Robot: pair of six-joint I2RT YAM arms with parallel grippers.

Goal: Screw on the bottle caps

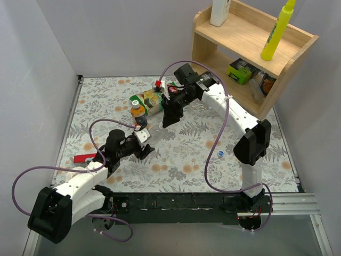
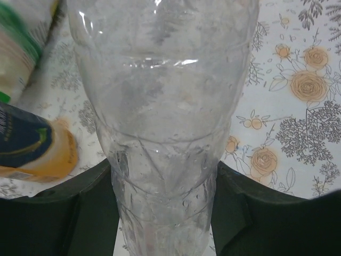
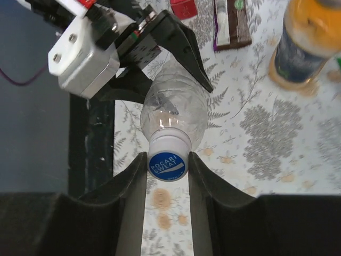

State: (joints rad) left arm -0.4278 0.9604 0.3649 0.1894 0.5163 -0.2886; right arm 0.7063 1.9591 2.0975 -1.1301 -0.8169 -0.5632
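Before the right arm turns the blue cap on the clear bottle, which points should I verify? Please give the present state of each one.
1. The left gripper holds the clear bottle, with one finger on each side: ok.
2. The right gripper is shut on the blue cap: ok.
3. The cap sits on top of the bottle's neck: ok.
4. The cap is straight and its thread has caught: cannot tell.
5. The orange bottle stands apart from the clear bottle: ok.
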